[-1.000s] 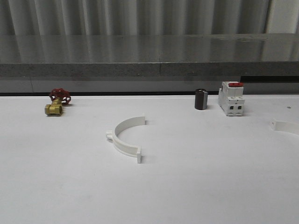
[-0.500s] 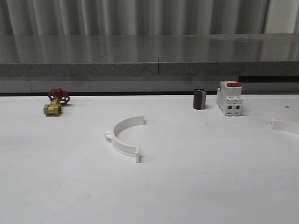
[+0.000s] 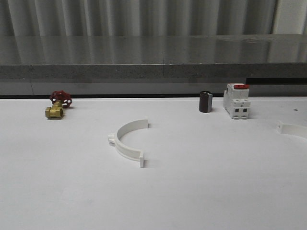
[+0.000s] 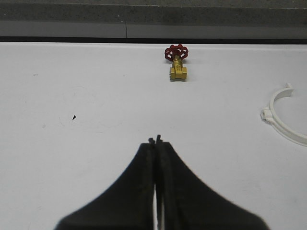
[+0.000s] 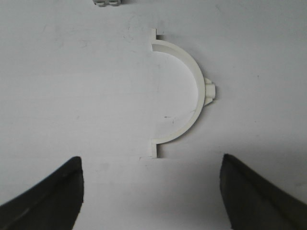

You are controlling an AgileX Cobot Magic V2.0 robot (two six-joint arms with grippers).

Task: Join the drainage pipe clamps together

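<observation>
One drainage pipe clamp [image 3: 128, 140], a white half ring with end tabs, lies on the white table left of centre. It also shows in the left wrist view as a clamp [image 4: 283, 117] off to the side of my left gripper [image 4: 156, 140], which is shut on nothing and well apart from it. A second clamp [image 3: 292, 129] lies at the table's right edge, partly cut off. In the right wrist view a clamp [image 5: 192, 81] lies flat just ahead of my right gripper [image 5: 151, 165], which is open wide with its fingers [image 5: 67, 191] clear of it.
A brass valve with a red handwheel [image 3: 57, 105] stands at the back left, also seen from the left wrist as the valve [image 4: 176, 60]. A black cylinder [image 3: 205, 101] and a white breaker with a red switch [image 3: 237, 106] stand at the back right. A grey ledge [image 3: 153, 72] runs behind the table.
</observation>
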